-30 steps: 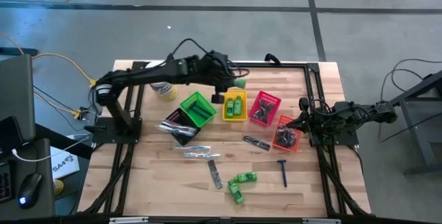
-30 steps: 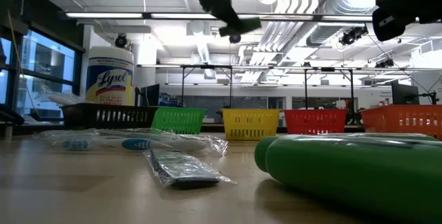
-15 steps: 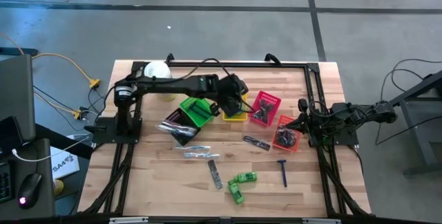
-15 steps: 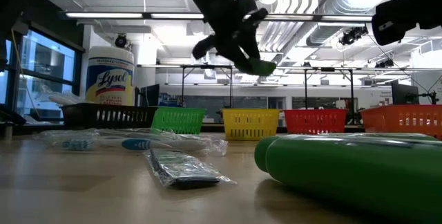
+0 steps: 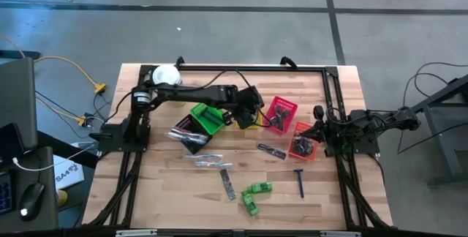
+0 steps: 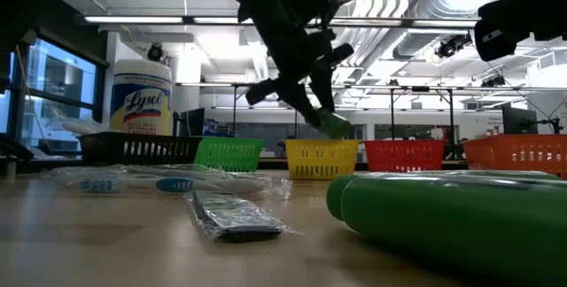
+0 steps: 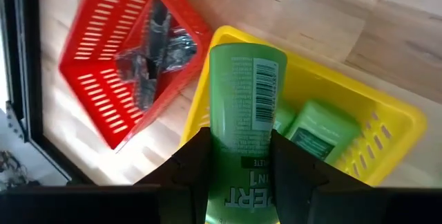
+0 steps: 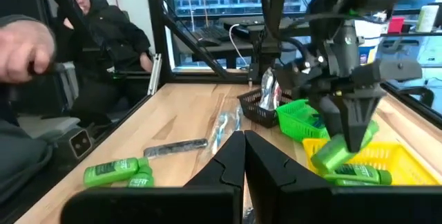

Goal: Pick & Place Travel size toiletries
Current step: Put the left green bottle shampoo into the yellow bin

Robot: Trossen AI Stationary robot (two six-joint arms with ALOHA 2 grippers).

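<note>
The left gripper [image 5: 249, 114] hung over the yellow basket [image 5: 257, 123], its fingers [image 7: 188, 165] pinched on a green mini bottle [image 7: 243, 120] held tilted just above the basket rim. Two more green bottles [image 7: 307, 124] already lay inside that basket. The right gripper [image 5: 316, 129] waited at the table's right edge beside the orange basket [image 5: 303, 140], fingers [image 8: 228, 162] pressed together on nothing. Around the yellow basket stood a green basket [image 5: 208, 115] on one side and a red basket [image 5: 281, 114] holding dark packets on the other; a black basket [image 5: 188, 131] sat beyond the green one. On open table lay clear-wrapped sticks [image 5: 206, 158], a wrapped dark comb [image 5: 228, 183], another dark comb [image 5: 271, 150], two green bottles [image 5: 255, 194] and a blue-handled razor [image 5: 300, 181], all well apart from the left gripper. A white Lysol tub [image 6: 141, 99] stood at the far left corner. The surface was a pale wood-plank table [image 5: 168, 193] with a black frame. In the right wrist view a person in dark clothing [image 8: 103, 41] sat beyond the table; the low view showed ceiling lights and ducts.
</note>
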